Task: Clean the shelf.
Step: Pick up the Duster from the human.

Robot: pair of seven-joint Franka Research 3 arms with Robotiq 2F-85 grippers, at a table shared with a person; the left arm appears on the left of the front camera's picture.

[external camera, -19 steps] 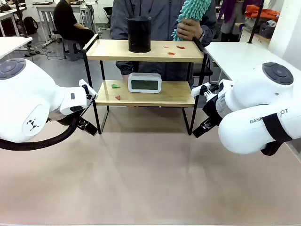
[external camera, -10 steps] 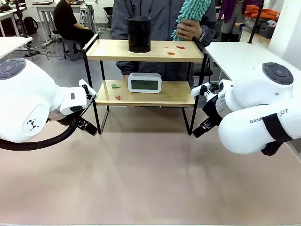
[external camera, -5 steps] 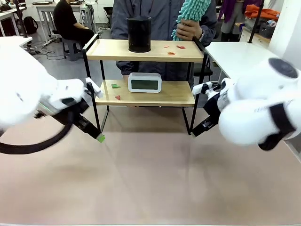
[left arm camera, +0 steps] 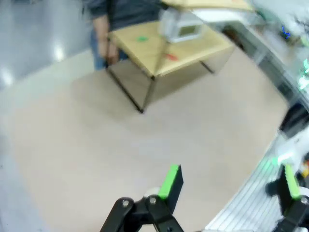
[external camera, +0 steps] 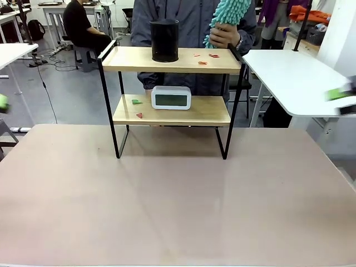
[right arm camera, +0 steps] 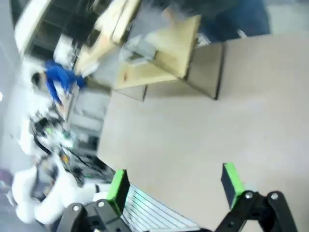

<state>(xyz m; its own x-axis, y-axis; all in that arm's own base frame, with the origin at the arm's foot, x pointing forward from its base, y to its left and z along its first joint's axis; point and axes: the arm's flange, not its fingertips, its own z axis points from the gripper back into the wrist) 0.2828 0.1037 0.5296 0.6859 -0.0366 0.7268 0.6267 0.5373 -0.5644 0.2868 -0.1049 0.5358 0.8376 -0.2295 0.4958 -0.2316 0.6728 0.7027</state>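
- Small two-tier shelf (external camera: 133, 58), light wooden boards in a thin black metal frame, standing at the far middle of the pinkish-beige surface (external camera: 178, 194).
- On top board: black cylindrical container (external camera: 164, 40), red scraps (external camera: 202, 63).
- On lower board: white digital clock (external camera: 171, 98), green scrap (external camera: 136, 101).
- Behind shelf: person's hand (external camera: 223, 34) gripping fluffy teal duster (external camera: 229, 12).
- Spread wide and empty, well apart from shelf: green-padded fingers of left gripper (left arm camera: 231, 182).
- Likewise spread and empty: fingers of right gripper (right arm camera: 175, 182).
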